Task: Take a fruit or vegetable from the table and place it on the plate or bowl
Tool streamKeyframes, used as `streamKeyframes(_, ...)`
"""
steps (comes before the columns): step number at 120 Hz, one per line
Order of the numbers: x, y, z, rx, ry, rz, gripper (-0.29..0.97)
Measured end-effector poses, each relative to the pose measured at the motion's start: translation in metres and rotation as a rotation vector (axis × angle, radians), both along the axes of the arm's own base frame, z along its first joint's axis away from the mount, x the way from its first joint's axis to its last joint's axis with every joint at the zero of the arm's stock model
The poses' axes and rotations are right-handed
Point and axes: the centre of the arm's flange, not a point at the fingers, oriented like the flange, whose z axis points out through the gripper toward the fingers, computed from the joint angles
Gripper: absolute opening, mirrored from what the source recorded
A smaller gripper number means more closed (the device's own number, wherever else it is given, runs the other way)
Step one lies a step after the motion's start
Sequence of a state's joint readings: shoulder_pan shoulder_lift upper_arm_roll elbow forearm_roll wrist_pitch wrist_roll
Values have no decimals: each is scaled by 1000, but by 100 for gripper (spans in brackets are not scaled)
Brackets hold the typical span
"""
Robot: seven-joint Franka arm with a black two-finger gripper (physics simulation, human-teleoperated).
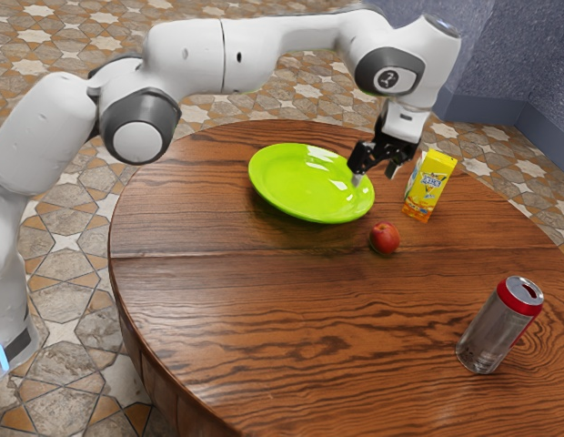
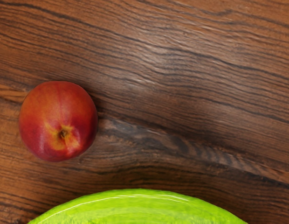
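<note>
Wooden table [image 1: 264,300] holds one green plate [image 1: 300,182], one peach [image 1: 385,238], one carton [image 1: 428,185], one can [image 1: 498,326]; fingers [image 1: 357,173] apart.

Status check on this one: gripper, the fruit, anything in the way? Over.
Gripper above plate rim, fingers open, empty. Peach on table, beside plate, untouched. Juice carton near; approach looks clear.

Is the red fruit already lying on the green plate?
No, the red fruit rests on the wooden table, beside the green plate and apart from its rim.
</note>
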State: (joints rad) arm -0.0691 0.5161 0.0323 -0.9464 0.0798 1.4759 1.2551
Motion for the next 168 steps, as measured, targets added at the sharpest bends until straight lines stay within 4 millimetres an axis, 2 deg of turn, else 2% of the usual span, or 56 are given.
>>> streamKeyframes(10,8,13,-18,1,17,30,68)
streamKeyframes(19,12,22,-25,2,18,53,68)
streamKeyframes(39,19,25,-41,0,19,72,68)
streamKeyframes(74,23,20,-43,-38,3,83,68)
streamKeyframes(106,25,27,-45,-46,-4,101,68)
streamKeyframes(143,25,26,-45,-48,-7,105,68)
streamKeyframes(168,30,18,-57,-60,4,98,68)
